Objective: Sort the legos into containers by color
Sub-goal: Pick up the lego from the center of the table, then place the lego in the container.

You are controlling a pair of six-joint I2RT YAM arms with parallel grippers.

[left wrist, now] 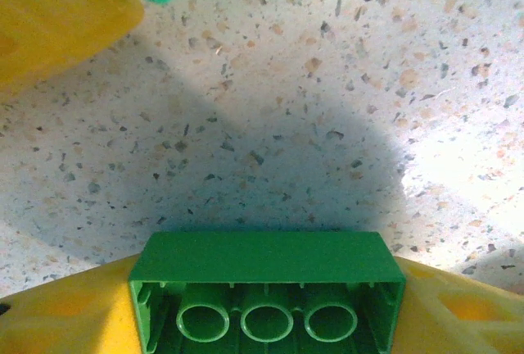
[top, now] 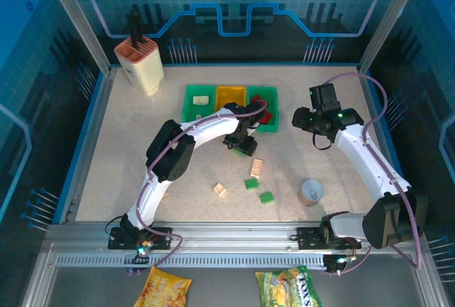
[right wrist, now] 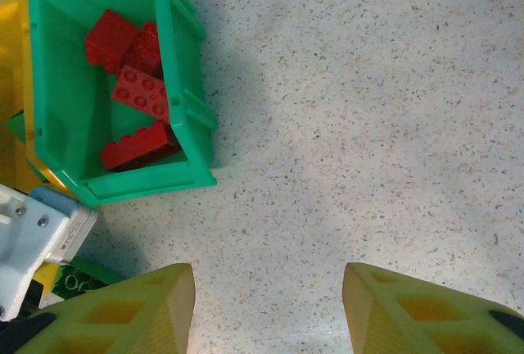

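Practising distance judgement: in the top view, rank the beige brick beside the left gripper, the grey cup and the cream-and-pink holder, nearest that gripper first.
From the left gripper:
1. Beige brick, just on its near-right side.
2. Grey cup, near right of the table.
3. Cream-and-pink holder, far left corner.

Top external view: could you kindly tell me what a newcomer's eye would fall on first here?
The row of bins at the table's far middle stands out: a left green bin, a yellow bin and a right green bin with red bricks piled inside. Just in front of them, the left claw grips a green brick, and a few loose bricks lie nearer the arms' bases.
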